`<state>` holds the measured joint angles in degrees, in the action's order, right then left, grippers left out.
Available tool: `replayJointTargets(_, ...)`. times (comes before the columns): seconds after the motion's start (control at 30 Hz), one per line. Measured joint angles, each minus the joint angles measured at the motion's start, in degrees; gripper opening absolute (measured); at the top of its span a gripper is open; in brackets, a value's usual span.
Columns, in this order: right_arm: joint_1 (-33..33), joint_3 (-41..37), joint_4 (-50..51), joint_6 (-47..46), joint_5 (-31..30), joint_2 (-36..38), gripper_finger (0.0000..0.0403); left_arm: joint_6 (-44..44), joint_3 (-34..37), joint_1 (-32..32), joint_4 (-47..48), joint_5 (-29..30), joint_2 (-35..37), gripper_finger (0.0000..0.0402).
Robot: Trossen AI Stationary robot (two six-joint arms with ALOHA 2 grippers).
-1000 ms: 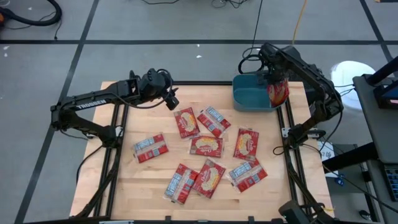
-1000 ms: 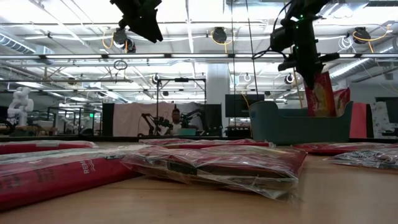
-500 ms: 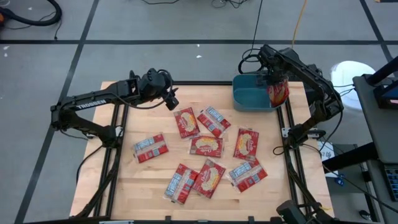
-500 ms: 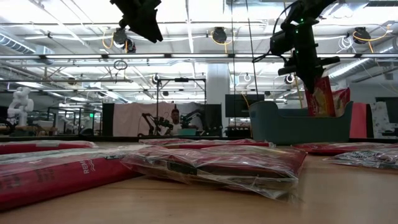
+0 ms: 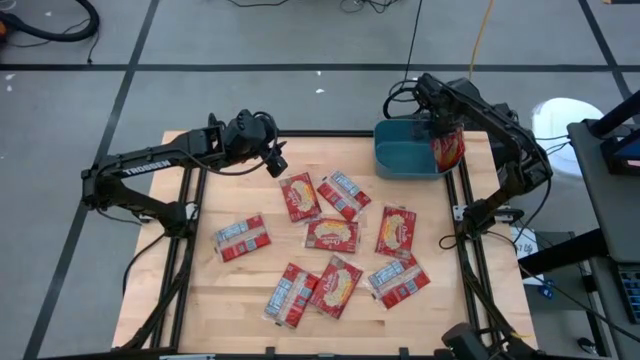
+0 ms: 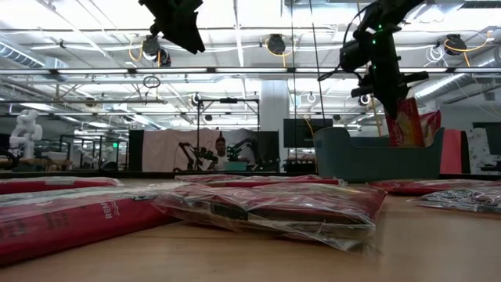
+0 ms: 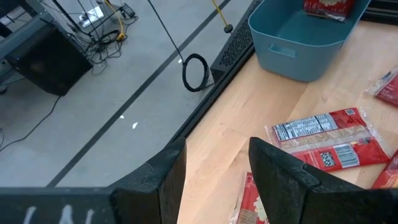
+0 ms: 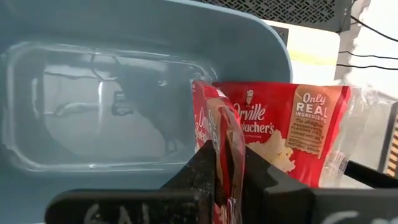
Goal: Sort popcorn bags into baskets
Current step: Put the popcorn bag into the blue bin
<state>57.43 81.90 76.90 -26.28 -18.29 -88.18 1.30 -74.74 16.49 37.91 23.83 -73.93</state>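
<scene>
The teal basket (image 5: 398, 158) stands at the table's far right. My right gripper (image 5: 440, 128) hangs over its right end, shut on a red popcorn bag (image 5: 449, 150). A second bag (image 8: 292, 130) stands in the basket, leaning on its right end wall. Several more red bags (image 5: 332, 235) lie flat on the wood in the middle of the table. My left gripper (image 5: 277, 162) hovers open above the table's far left part, with nothing between its fingers (image 7: 163, 180). My right gripper pinches the bag's top edge (image 8: 225, 163) between its two fingers, which come from above and point steeply down. The bag hangs upright and edge-on below them (image 6: 407, 124), its lower part inside the basket's right end. Whether it touches the floor cannot be told.
The basket's floor (image 8: 93, 118) left of the two bags is bare. The nearest loose bags (image 7: 323, 140) lie just ahead of my left gripper. Bare wood (image 5: 210, 190) runs along the table's left side. A black frame rail (image 5: 462, 215) borders the far edge.
</scene>
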Motion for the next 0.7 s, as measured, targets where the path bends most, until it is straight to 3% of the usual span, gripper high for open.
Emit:
replayJointTargets(0.23,-0.65,-1.09,-0.48,-0.02,-1.18,-0.02,0.003,0.1,0.0,0.0,0.02,0.0,0.0,0.0179)
replayJointTargets(0.7,-1.29,-2.29,-1.07,0.39,-3.14,-0.02,0.0086,0.04,0.0,0.0,0.02,0.0,0.0,0.0179)
